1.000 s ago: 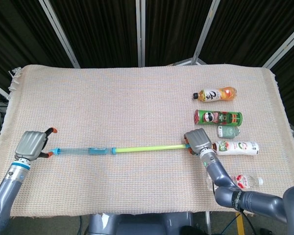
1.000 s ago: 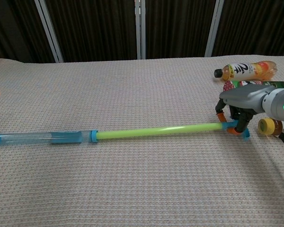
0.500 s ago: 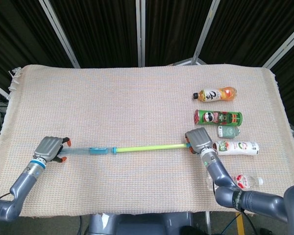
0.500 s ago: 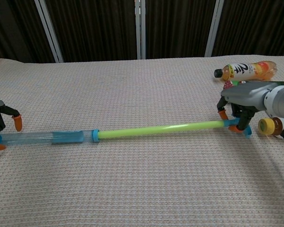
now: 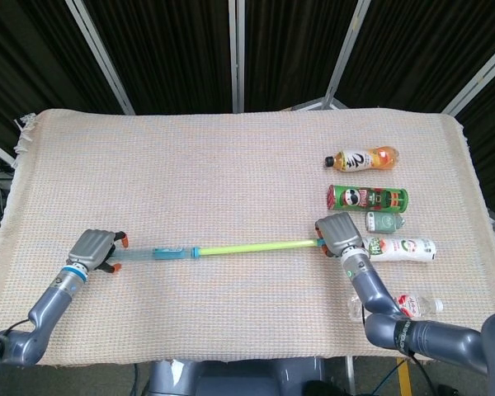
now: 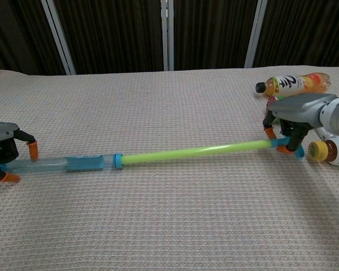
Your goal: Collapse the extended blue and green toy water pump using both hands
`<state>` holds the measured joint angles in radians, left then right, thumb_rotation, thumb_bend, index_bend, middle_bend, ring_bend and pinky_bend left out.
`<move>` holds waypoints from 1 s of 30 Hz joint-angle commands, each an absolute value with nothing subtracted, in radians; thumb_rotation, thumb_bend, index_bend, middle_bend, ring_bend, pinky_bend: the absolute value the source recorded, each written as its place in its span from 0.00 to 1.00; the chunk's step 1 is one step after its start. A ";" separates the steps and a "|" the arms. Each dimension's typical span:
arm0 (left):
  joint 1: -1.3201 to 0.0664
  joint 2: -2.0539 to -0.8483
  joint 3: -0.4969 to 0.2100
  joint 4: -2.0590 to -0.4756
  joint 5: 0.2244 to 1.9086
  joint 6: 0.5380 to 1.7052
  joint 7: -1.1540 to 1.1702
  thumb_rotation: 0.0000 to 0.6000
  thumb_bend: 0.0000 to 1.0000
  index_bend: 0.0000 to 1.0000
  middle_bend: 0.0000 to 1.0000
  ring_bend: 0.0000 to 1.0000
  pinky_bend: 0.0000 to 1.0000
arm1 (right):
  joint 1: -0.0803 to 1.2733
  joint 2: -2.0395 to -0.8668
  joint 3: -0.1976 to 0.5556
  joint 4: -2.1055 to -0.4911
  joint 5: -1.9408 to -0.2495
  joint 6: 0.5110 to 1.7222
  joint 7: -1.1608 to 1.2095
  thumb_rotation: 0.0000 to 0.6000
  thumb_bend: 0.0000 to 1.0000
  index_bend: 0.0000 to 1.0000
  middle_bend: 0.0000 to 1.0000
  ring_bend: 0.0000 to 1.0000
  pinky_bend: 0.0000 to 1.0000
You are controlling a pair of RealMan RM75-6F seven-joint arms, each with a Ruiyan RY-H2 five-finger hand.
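2 arms in smooth grey-blue metal are seen, built of rounded tubular segments. The left grey metal hand is box-shaped at the back, with dark fingers capped in orange tips, and is joined to its forearm by a light blue and white wrist band. The right grey metal hand is shaped alike, with orange fingertips. A green light is seen glowing on the right wrist in the chest view.

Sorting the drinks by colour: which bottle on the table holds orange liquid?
The orange bottle farthest back, beyond the green can; the other bottles look white, clear or pale green.
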<state>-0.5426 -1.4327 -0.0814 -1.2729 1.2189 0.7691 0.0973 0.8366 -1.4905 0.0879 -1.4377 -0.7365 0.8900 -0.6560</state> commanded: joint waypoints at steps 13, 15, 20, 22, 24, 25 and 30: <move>-0.556 -1.412 -0.110 -1.335 1.185 0.807 0.078 1.00 0.63 0.76 0.86 0.80 1.00 | 0.835 -1.447 0.098 -1.495 -0.751 0.909 -0.631 1.00 0.54 0.72 1.00 1.00 1.00; -0.559 -1.405 -0.117 -1.348 1.182 0.815 0.076 1.00 0.63 0.77 0.86 0.80 1.00 | 0.834 -1.443 0.099 -1.503 -0.756 0.910 -0.625 1.00 0.54 0.72 1.00 1.00 1.00; -0.571 -1.395 -0.134 -1.374 1.167 0.821 0.077 1.00 0.63 0.77 0.86 0.80 1.00 | 0.836 -1.448 0.103 -1.506 -0.769 0.912 -0.610 1.00 0.54 0.72 1.00 1.00 1.00; -0.580 -1.394 -0.140 -1.384 1.158 0.820 0.085 1.00 0.63 0.77 0.86 0.80 1.00 | 0.839 -1.456 0.107 -1.501 -0.773 0.911 -0.604 1.00 0.54 0.73 1.00 1.00 1.00; -0.596 -1.400 -0.147 -1.390 1.155 0.819 0.106 1.00 0.63 0.77 0.86 0.80 1.00 | 0.844 -1.470 0.117 -1.494 -0.775 0.909 -0.595 1.00 0.54 0.73 1.00 1.00 1.00; -0.606 -1.403 -0.150 -1.392 1.148 0.816 0.121 1.00 0.63 0.77 0.86 0.80 1.00 | 0.847 -1.479 0.121 -1.488 -0.776 0.909 -0.591 1.00 0.54 0.73 1.00 1.00 1.00; -0.635 -1.427 -0.166 -1.405 1.128 0.823 0.155 1.00 0.63 0.77 0.86 0.80 1.00 | 0.859 -1.504 0.134 -1.472 -0.773 0.910 -0.585 1.00 0.54 0.73 1.00 1.00 1.00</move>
<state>-0.6292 -1.4212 -0.1617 -1.4017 1.1321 0.8211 0.1497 0.8560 -1.5007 0.1310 -1.4749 -0.7746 0.9092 -0.5857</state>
